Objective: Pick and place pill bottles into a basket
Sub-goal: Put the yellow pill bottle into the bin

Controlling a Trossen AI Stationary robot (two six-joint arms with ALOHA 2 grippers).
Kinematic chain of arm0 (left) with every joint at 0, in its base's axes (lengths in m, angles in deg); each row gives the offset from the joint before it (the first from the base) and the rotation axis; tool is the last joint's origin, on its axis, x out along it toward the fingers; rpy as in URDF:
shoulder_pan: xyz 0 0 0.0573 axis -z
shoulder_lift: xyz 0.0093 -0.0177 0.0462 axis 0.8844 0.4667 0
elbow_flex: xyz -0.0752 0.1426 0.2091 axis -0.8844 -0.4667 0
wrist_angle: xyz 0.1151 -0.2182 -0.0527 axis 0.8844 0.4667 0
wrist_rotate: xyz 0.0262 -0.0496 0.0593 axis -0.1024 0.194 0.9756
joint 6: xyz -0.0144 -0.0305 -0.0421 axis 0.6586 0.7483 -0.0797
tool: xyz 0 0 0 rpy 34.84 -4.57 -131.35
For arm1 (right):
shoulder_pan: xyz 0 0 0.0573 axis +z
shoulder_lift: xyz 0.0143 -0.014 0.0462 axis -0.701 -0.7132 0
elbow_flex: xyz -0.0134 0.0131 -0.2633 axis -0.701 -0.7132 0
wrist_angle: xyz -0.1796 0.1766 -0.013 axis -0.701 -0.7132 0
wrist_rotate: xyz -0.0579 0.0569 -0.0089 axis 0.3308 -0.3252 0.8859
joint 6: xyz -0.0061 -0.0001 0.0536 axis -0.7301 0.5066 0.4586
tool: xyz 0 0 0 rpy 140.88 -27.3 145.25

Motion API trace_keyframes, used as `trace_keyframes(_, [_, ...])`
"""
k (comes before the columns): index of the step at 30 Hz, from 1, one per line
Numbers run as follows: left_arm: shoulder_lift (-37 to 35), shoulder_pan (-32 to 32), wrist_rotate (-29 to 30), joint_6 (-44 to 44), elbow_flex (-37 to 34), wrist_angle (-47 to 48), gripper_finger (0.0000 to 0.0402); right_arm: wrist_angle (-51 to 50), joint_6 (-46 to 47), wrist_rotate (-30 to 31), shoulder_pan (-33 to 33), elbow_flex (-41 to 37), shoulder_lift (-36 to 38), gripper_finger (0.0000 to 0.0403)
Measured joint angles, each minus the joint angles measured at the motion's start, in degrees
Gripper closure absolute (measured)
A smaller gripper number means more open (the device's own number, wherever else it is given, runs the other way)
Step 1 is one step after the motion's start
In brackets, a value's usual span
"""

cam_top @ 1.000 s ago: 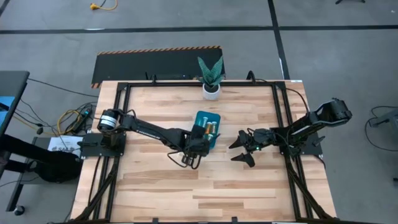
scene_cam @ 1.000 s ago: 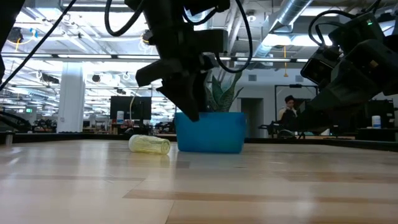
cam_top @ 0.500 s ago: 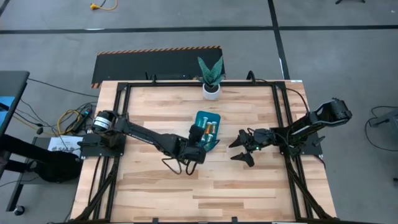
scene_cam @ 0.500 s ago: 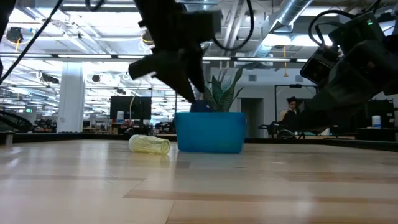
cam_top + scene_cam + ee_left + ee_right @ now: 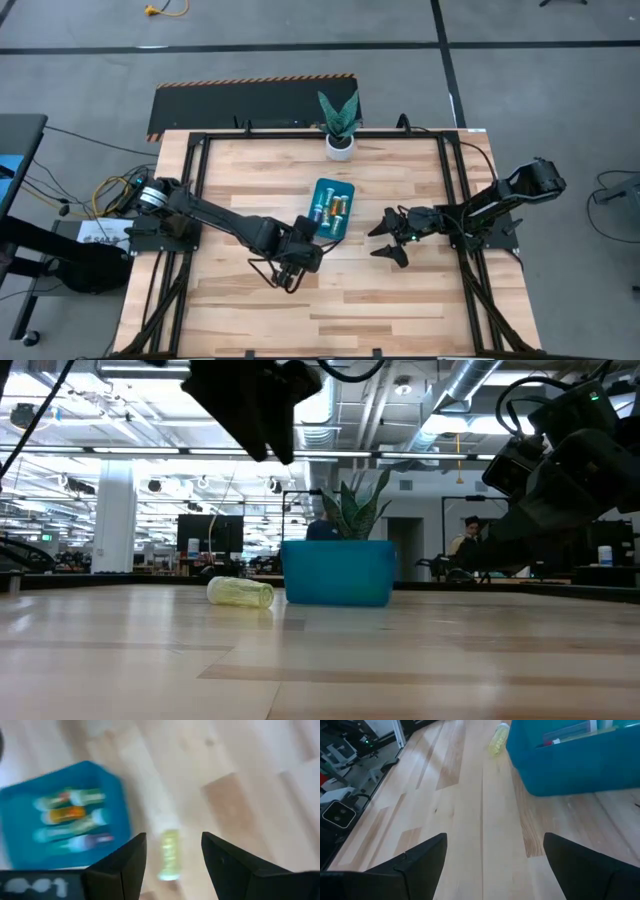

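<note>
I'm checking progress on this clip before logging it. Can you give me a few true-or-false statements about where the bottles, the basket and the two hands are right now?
1. A yellow bottle lies on its side on the table, outside the blue basket. True.
2. The basket holds no bottles yet. False: the left wrist view shows several bottles lying inside it.
3. The left hand is open and holds nothing. True: the yellow bottle shows on the table between its fingers, ungripped.
4. The right hand is gripping a bottle. False: it is open and empty, off to the basket's side.
5. The potted plant stands inside the basket. False: it stands apart, at the table's far edge.
</note>
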Motion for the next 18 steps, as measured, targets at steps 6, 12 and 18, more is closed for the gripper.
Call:
trace_keyframes(6, [0.0, 0.2, -2.5, 3.2, -0.4, 0.1, 0.0221, 0.0, 0.0, 0.0, 0.0, 0.0, 0.0, 0.0076])
trace_keyframes(12, [0.4, -0.1, -2.5, 3.5, -0.4, 0.4, 0.0221, 0.0, 0.0, 0.0, 0.0, 0.0, 0.0, 0.0076])
trace_keyframes(18, [0.7, -0.5, -2.3, 2.6, -4.5, -2.6, 0.0221, 0.0, 0.0, 0.0, 0.0, 0.0, 0.0, 0.0076])
